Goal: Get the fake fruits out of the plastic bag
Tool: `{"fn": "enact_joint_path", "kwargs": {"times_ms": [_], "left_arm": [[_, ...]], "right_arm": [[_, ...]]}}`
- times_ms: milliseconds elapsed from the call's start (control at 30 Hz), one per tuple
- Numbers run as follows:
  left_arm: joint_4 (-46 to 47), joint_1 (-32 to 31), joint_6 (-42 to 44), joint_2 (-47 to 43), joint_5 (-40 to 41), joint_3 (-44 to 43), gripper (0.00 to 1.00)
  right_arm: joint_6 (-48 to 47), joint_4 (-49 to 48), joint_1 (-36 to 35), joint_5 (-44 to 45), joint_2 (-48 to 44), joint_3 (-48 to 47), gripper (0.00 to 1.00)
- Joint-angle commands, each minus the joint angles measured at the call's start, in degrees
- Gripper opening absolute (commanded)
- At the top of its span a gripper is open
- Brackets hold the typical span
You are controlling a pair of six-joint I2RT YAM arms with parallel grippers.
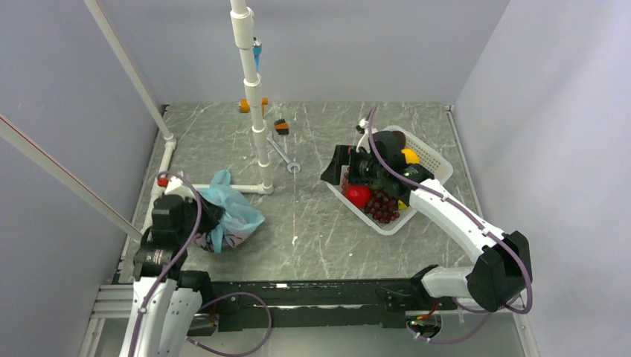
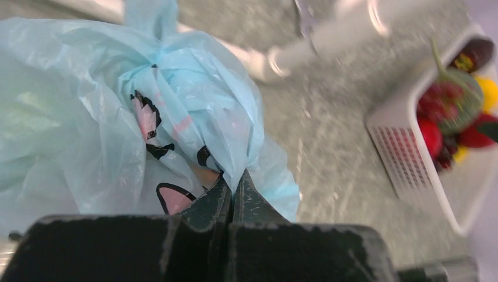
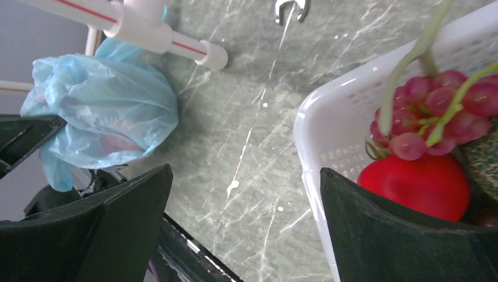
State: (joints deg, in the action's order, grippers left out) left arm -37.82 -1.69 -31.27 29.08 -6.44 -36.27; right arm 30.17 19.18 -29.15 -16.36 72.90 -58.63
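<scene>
Top external view shows you pale grey walls (image 1: 536,74) closing in a grey marbled, scratched tabletop (image 1: 312,230). It looks flat and hard, so film should slide on it. On its left side lies the thin, crinkly, light-blue translucent plastic bag (image 1: 236,214) with a dark cartoon print, gathered at the top. Expect it to be light, limp and slippery. It will likely crumple rather than hold shape, so take a gathered fold or the tie handles. The fake fruits are visible in the white basket. Well apart, to the right, sits a white slotted plastic basket (image 1: 430,155). Your left gripper (image 2: 233,179) is pinched together on a bag fold. Your right gripper (image 3: 244,173) hangs spread wide beside the basket's rim.
</scene>
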Motion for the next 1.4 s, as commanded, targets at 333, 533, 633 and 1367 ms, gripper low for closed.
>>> {"fn": "enact_joint_path", "kwargs": {"times_ms": [333, 533, 633, 1367], "left_arm": [[7.38, -31.17, -17.96, -0.23, -3.36, 6.19, 0.00], [3.79, -57.41, -20.04, 19.18, 17.26, -5.23, 0.00], [4.10, -62.43, -20.64, 24.06, 20.71, -6.51, 0.00], [-24.65, -64.05, -27.96, 2.33, 31.30, -16.70, 0.81]], "right_arm": [[6.70, -2.33, -8.39, 20.05, -3.28, 0.30, 1.00], [1.35, 0.00, -8.59, 14.11, -1.41, -2.58, 1.00], [-2.09, -1.61, -8.90, 9.28, -3.03, -0.60, 1.00], [-2.28, -18.82, -26.37, -2.23, -1.59, 8.13, 0.99]]}}
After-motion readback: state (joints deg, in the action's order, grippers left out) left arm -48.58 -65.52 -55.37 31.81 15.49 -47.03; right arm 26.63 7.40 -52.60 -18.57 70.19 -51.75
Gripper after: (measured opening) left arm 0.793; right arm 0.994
